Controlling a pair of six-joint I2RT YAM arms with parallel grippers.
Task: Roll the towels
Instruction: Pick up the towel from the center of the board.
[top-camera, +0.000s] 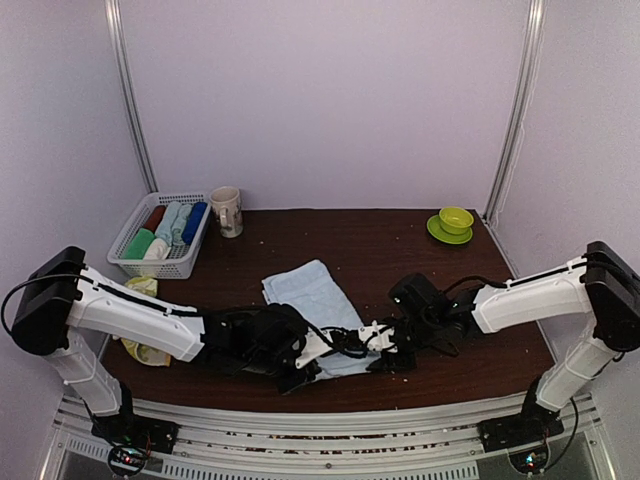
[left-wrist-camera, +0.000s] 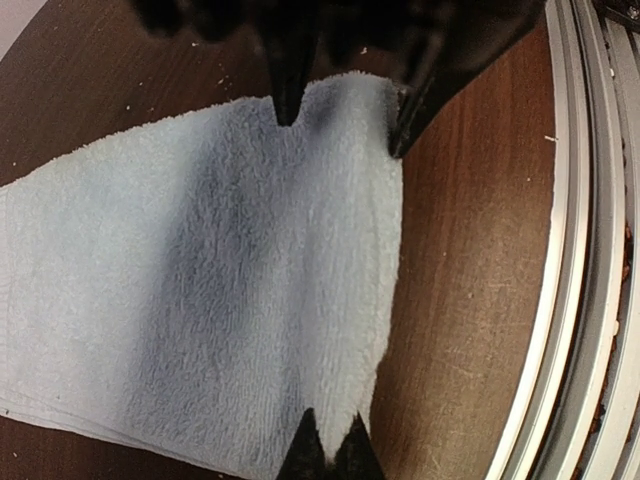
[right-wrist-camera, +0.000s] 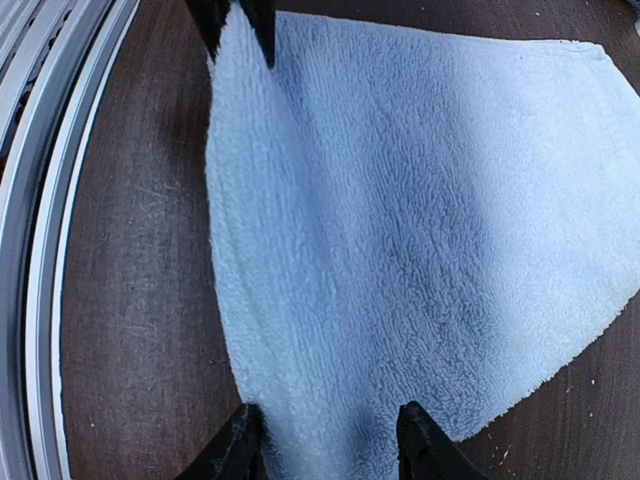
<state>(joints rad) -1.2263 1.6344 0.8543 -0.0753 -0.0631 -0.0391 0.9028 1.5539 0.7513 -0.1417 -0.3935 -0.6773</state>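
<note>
The dark brown table (top-camera: 400, 250) carries everything. A pale blue towel (top-camera: 310, 295) lies spread flat in the middle of it, its near end close to the front edge, where both arms meet low over it. A white slatted basket (top-camera: 162, 266) stands at the far left corner, packed with rolled cloths (top-camera: 170, 225) in green, blue, white and dark red. A crumpled yellow-green towel (top-camera: 145, 352) sits at the left edge, partly hidden under the left arm.

The left gripper (left-wrist-camera: 327, 455) is pinched tight on one near corner of the pale blue towel. The right gripper (right-wrist-camera: 330, 440) has its fingers apart, one on either side of the other near corner.

A patterned mug (top-camera: 227, 211) stands just beside the basket. A green cup (top-camera: 456, 218) on its saucer (top-camera: 440, 234) sits at the far right corner.
</note>
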